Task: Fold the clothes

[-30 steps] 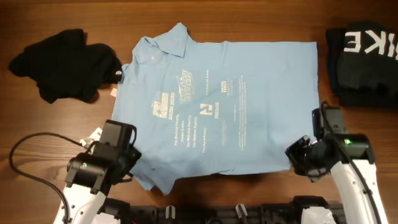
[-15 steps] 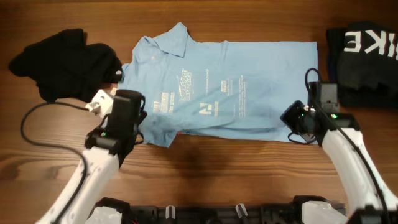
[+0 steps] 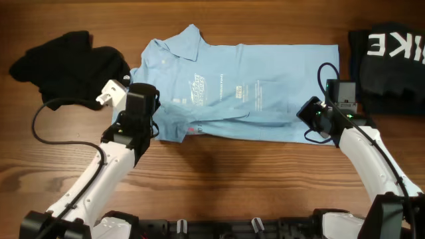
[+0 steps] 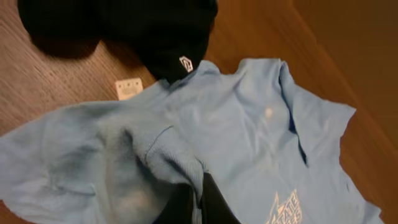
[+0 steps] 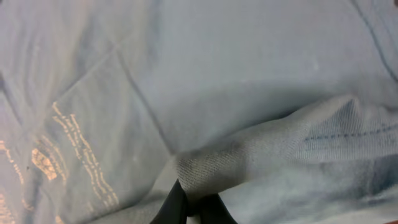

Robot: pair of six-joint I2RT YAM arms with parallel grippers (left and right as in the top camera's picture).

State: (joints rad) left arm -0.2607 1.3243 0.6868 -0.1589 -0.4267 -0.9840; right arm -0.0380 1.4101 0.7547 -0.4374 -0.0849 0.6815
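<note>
Step in hand: first lengthwise fold. Grips near edge of light blue polo shirt, lying mid counter, with left claw and right claw pinching cloth. Calls next for carrying far, aligning edges.

I am counting one blue shirt, two black garments (left black garment, right black garment), one white tag, two grippers (left gripper, right gripper).

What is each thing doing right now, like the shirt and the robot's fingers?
blue shirt: near edge lifted, partly folded over itself.
left fingers: shut on the blue shirt.
right fingers: shut on the blue shirt.
black cloth: crumpled, lying free.
black lettered garment: piled, lying free.
</note>
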